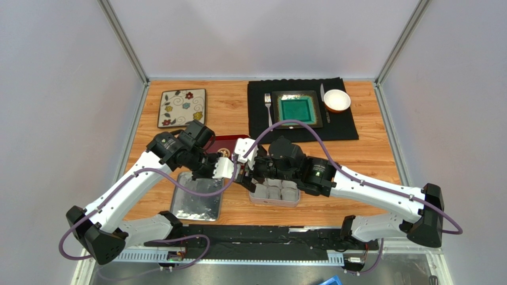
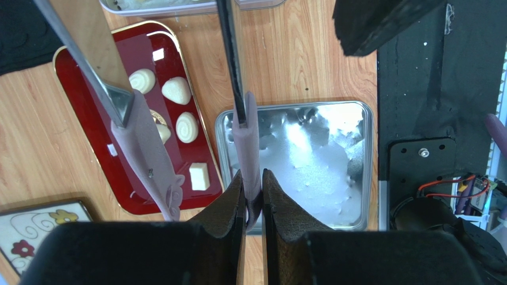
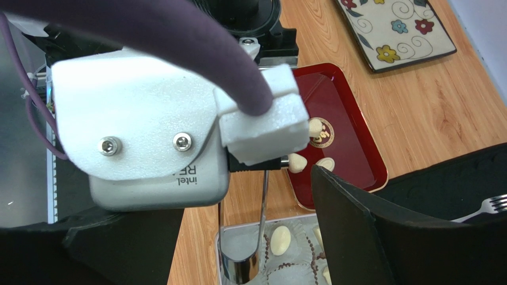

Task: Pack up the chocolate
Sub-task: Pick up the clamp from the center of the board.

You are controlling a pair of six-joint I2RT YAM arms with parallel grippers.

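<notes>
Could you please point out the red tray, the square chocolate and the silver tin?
red tray (image 2: 74, 83): left wrist view, bare floor at its left end.
square chocolate (image 2: 199, 176): left wrist view, its top face.
silver tin (image 2: 333, 178): left wrist view, its bare bottom.

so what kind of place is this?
Probably a lab test cell staged as a dining table: plain grey walls on a metal frame, a wooden table, and a laid mat, fork and green plate.

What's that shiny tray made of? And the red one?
Shiny tray: looks like thin metal, maybe steel or aluminium; mirror-bright, with wavy, dented reflections. Red tray: probably lacquered plastic or wood; glossy dark red, with a thin gold rim.
</notes>
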